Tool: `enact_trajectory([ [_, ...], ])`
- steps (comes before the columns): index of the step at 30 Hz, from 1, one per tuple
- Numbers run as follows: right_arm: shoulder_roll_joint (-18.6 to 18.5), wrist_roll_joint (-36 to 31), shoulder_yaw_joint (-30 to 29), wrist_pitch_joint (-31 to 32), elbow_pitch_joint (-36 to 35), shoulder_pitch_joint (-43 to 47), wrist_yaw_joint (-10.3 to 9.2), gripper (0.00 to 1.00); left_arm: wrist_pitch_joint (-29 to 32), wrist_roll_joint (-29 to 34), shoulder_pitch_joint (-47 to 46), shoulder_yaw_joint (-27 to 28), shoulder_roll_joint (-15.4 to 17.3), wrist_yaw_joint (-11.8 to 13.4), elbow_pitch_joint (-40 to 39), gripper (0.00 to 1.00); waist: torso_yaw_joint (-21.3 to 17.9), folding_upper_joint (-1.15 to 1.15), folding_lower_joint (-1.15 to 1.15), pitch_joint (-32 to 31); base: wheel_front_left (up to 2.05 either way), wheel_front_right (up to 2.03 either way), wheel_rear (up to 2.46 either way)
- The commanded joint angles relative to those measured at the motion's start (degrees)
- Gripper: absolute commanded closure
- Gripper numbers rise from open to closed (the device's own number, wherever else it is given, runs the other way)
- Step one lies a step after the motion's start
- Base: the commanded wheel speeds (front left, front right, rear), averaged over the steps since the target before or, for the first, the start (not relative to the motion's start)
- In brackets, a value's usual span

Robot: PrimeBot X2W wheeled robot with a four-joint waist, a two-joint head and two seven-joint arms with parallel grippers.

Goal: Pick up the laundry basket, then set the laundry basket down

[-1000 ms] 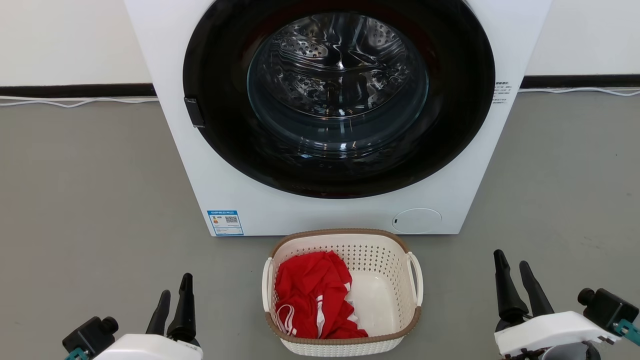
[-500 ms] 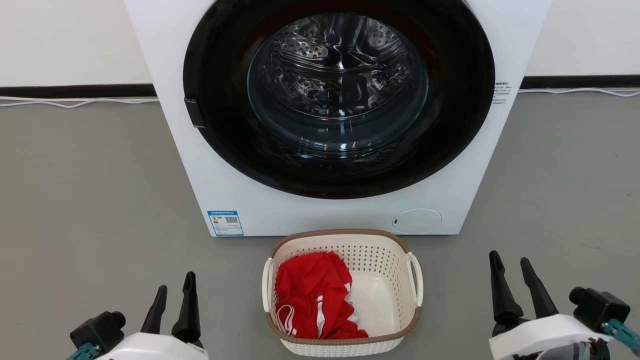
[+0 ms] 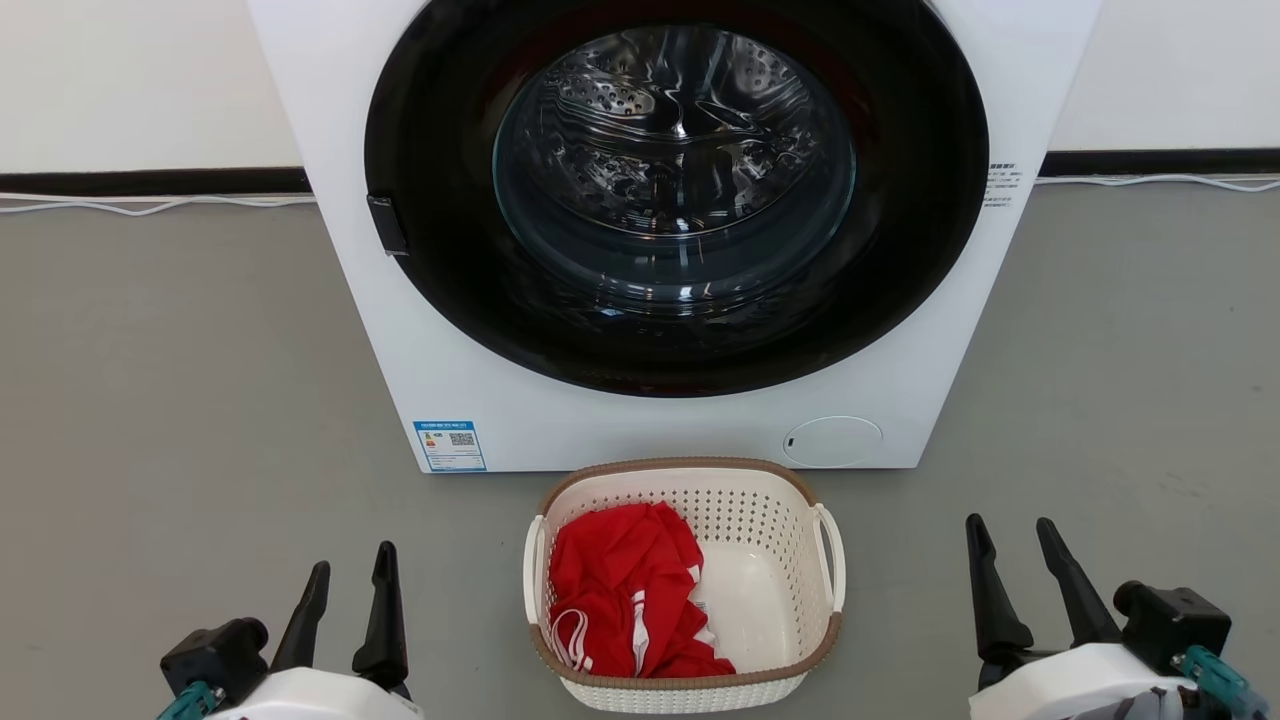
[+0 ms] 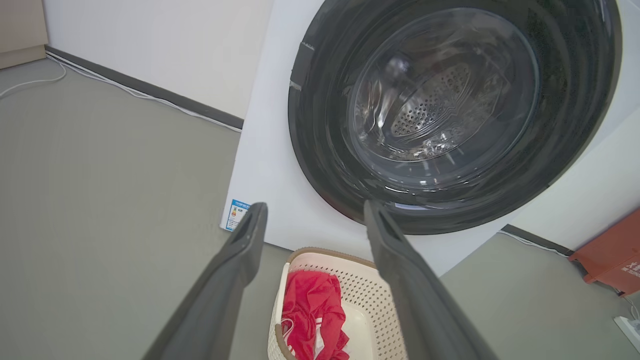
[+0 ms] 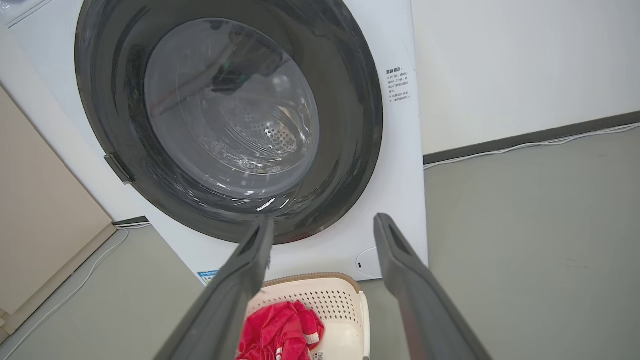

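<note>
Floor (image 3: 150,400), smooth grey, carries a big white front-loading washing machine (image 3: 600,420). Before it sits the small cream perforated plastic laundry basket (image 3: 745,500), crumpled red cloth (image 3: 620,580) inside. Left hand (image 3: 351,560) and right hand (image 3: 1008,522) flank it, apart, fingers wide, empty.

Grey floor (image 3: 150,400) bears washing machine (image 3: 400,380), laundry basket (image 3: 762,512) (white cable (image 3: 150,206) behind).
</note>
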Motion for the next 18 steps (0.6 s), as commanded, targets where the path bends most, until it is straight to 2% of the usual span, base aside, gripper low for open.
enact_trajectory([
  [1,-0.65,-1.94,1.26,-1.22,-1.26,-1.04,0.33,0.00,-0.71,1.92,-0.67,1.08,0.67,0.73,-1.79,0.00,0.00,0.00,0.00,-0.01,0.00,0.00,0.00],
  [18,-0.72,-13.96,0.86,-4.09,-0.30,-0.83,0.39,0.00,-3.57,13.04,-0.20,0.37,0.80,1.60,-2.21,0.00,-0.01,0.00,0.00,-0.15,0.00,0.00,0.00],
])
